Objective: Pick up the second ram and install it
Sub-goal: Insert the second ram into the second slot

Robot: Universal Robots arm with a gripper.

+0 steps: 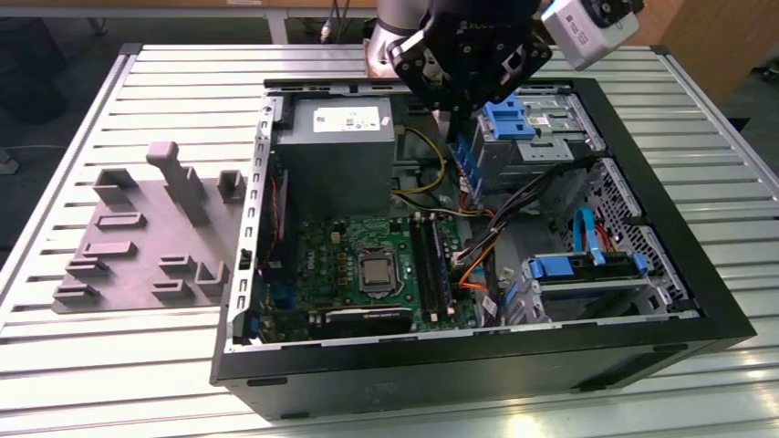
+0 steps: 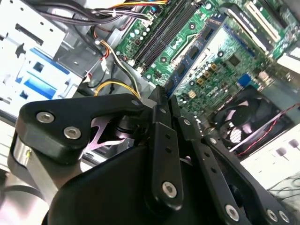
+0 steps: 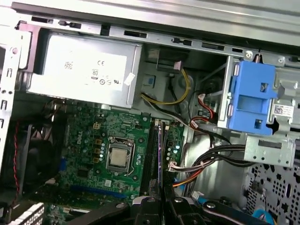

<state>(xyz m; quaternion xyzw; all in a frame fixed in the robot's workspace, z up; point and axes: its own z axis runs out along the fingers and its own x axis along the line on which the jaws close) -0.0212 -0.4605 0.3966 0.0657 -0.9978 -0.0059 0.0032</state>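
While clamped on the second ram (image 3: 160, 159), hold the tool (image 3: 163, 201) square above the memory slots (image 3: 151, 154). Align edge to free slot; descend slowly, clear of cables (image 3: 220, 157).

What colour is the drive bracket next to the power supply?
Bright blue: the drive bracket shows best in the first wrist view.

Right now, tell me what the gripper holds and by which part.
The second ram, seen edge-on: the jaws of the gripper are shut on its upper part, pinching its flat faces.
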